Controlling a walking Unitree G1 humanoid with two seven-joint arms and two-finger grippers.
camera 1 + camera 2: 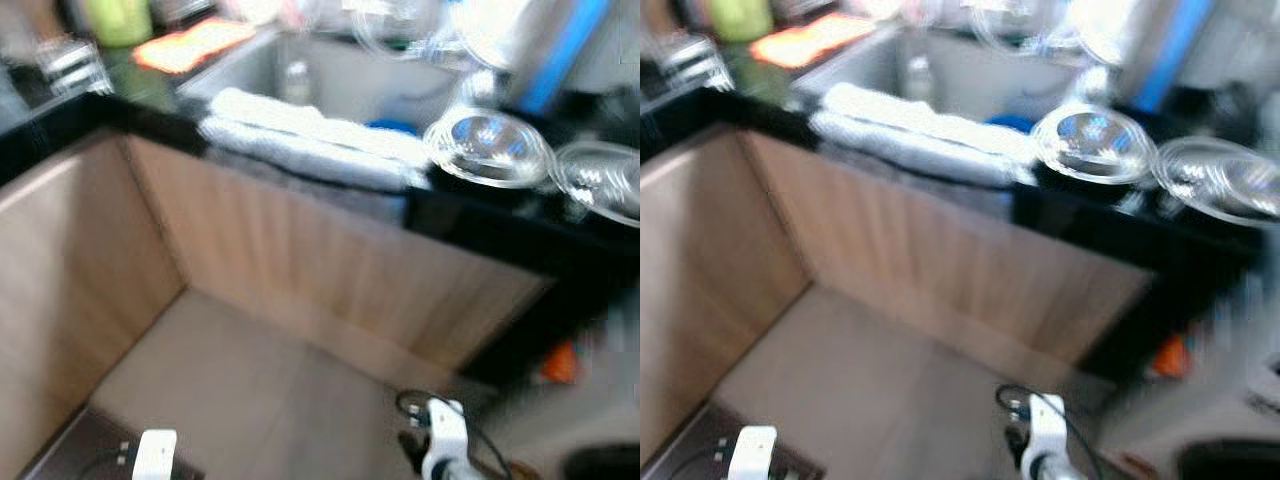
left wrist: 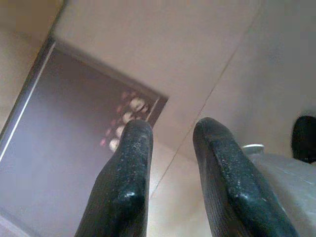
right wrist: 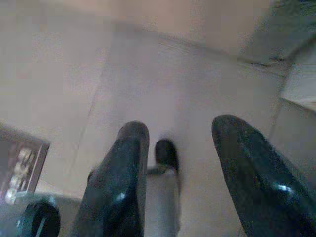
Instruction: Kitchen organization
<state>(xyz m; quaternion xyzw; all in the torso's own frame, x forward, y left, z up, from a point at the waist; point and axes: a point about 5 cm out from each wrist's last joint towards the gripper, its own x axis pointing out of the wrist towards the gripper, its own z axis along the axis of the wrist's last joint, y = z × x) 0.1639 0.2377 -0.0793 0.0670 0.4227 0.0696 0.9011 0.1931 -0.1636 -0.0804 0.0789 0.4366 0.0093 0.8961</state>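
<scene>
Stage: the head views are blurred, which suggests the robot is on the move; I judge it is approaching the counter, with no item picked yet.
Counter: a black countertop (image 1: pixel 520 235) runs from far left to right, above pale wood cabinet fronts (image 1: pixel 300 270) that meet in a corner.
Sink: a steel sink (image 1: pixel 330 75) sits at the far side, a folded white towel (image 1: pixel 310 135) lying over its near edge.
Task items: two shiny steel bowls (image 1: pixel 492 148) rest on the counter to the right of the towel, side by side; an orange cloth (image 1: pixel 190 45) lies far left beside a green container (image 1: pixel 118 20).
Left gripper (image 2: pixel 170 143): hangs low over the tiled floor (image 1: pixel 260 400) and a dark mat (image 2: pixel 64 163), fingers a narrow way apart, holding nothing.
Right gripper (image 3: pixel 180 148): hangs low over the floor, fingers spread wider, empty.
Doing it well: stop square to the counter and let the view settle before choosing a target; raise an arm only once close enough; approach the steel bowls slowly, as they look slippery.
</scene>
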